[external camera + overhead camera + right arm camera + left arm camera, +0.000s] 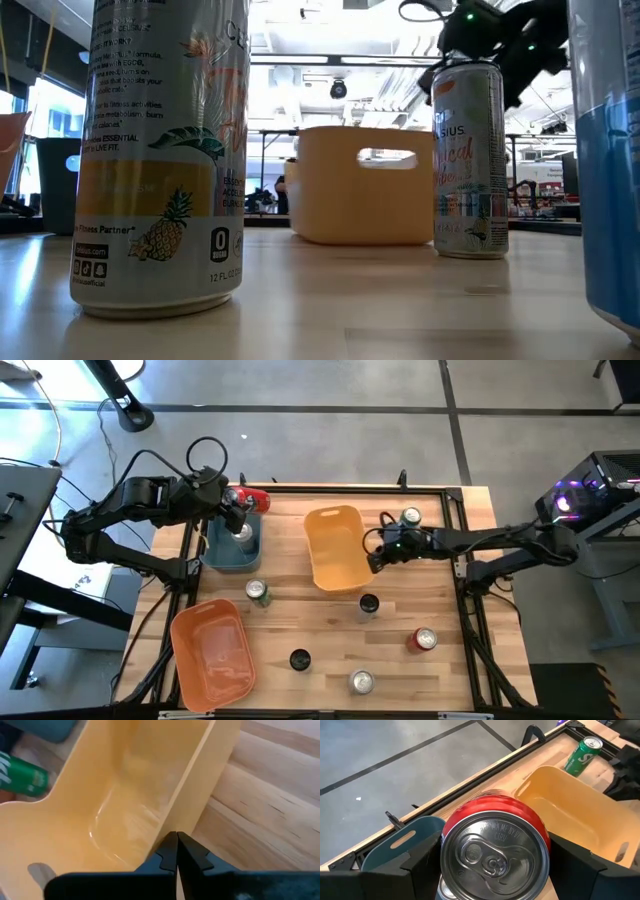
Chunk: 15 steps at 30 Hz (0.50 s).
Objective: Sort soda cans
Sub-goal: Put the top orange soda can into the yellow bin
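My left gripper (240,503) is shut on a red soda can (492,852) above the far end of the dark teal bin (222,556). A silver can (242,533) stands inside that bin. My right gripper (176,842) is shut and points down at the right wall of the yellow bin (335,550). Standing on the table are a green can (410,517) at the far right, a green can (258,592), a black can (369,603), a red can (424,640), a black can (299,658) and a silver can (361,681). My left gripper pinches the red can's round side wall (540,832) between its two fingers (580,865). The can's silvery top faces back toward the wrist. It is tipped onto its side and hangs clear over the teal bin. My right gripper's shut fingertips stand at the rim of the yellow bin's wall (195,795), and I cannot tell whether they touch it.
An orange bin (190,660) lies at the near left corner. A dark frame (470,590) runs around the wooden table. In the low view a pineapple-printed can (160,160) and another can (470,160) stand close in front of the yellow bin (365,205).
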{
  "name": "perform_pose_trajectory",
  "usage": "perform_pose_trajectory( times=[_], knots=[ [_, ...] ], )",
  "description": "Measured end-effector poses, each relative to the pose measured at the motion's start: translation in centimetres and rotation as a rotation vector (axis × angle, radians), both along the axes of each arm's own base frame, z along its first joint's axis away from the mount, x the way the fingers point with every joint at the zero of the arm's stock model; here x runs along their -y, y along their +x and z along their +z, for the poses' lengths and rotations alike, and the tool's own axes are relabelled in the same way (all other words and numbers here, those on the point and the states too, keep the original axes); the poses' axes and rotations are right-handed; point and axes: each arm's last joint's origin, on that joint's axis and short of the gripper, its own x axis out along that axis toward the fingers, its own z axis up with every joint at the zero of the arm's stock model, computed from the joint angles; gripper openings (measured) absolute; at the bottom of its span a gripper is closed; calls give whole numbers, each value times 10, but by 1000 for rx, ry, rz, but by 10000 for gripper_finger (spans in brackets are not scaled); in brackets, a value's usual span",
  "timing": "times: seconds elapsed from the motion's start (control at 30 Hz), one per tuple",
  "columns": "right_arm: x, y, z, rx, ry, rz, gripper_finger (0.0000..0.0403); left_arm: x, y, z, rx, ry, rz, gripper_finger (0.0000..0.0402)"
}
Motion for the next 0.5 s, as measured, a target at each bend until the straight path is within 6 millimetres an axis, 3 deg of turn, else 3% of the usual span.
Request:
perform_pose_trajectory(
  times=[0.3, 0.5],
  knots=[
    [8, 39, -6, 87, -10, -4, 0, 0, 0, 0, -19, 14, -21, 278],
    [15, 80, 1, 86, -61, 71, 0, 0, 0, 0, -22, 17, -24, 278]
  ],
)
